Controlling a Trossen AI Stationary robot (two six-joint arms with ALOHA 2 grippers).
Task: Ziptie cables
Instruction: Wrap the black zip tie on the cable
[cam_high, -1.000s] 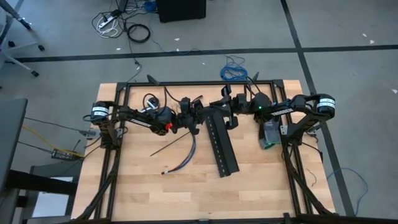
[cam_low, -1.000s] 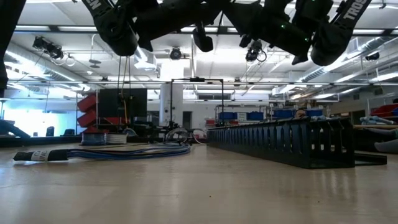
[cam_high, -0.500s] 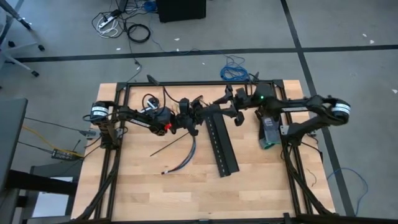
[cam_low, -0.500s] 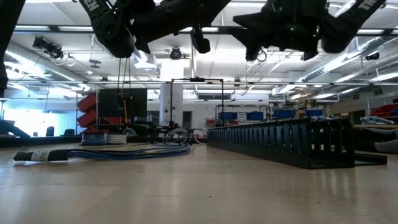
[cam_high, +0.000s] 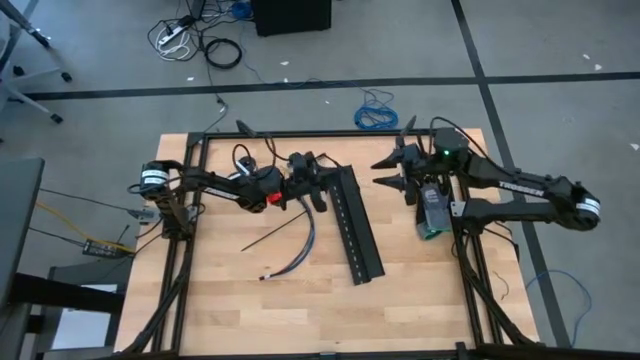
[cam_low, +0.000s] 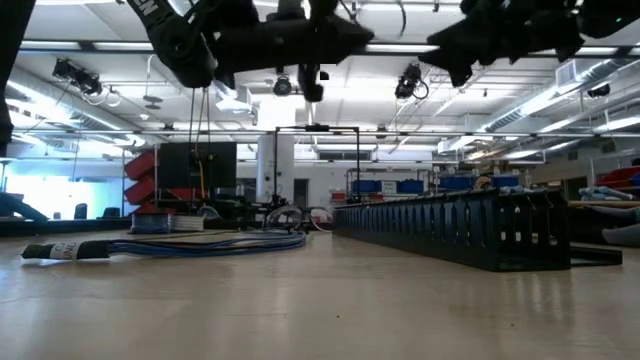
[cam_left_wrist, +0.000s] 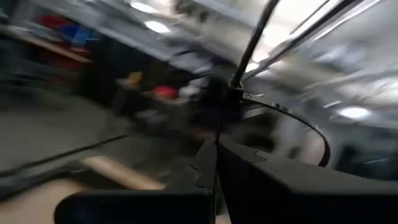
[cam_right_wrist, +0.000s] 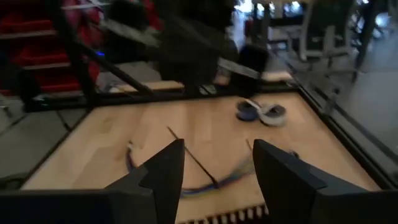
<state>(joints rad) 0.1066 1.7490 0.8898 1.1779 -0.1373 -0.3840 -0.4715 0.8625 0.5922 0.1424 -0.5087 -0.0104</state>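
The cables (cam_high: 298, 246) lie on the wooden table left of centre as a loose curved bundle, also seen low on the table (cam_low: 205, 245) and past my right fingers (cam_right_wrist: 208, 182). One thin black ziptie (cam_high: 270, 236) lies flat beside them. My left gripper (cam_high: 316, 187) hovers above the table's far middle, shut on another ziptie (cam_left_wrist: 298, 121) that is bent into a loop. My right gripper (cam_high: 388, 171) stands open to its right, near the far right, with nothing between its fingers (cam_right_wrist: 214, 168). My left gripper pinches the thin black ziptie (cam_left_wrist: 219, 127) between its two shut fingers (cam_left_wrist: 202, 165), at their free ends. The fingers come roughly level from the table's left, tipped a little upward. The strip stands up beyond the fingertips, curls into a loop, and hangs clear of the table.
A long black perforated strip (cam_high: 358, 228) lies slantwise on the table's middle, right of the cables. A black frame rail (cam_high: 320, 135) runs along the far edge. A grey-green box (cam_high: 432, 212) sits by the right arm's base. A blue coiled cable (cam_high: 376, 110) lies on the floor beyond.
My right gripper has drawn back from my left gripper toward the table's right edge, tipping from pointing down to nearly level. My left gripper has stayed in place and rolled a little with the ziptie. The cables and the loose ziptie have not moved.
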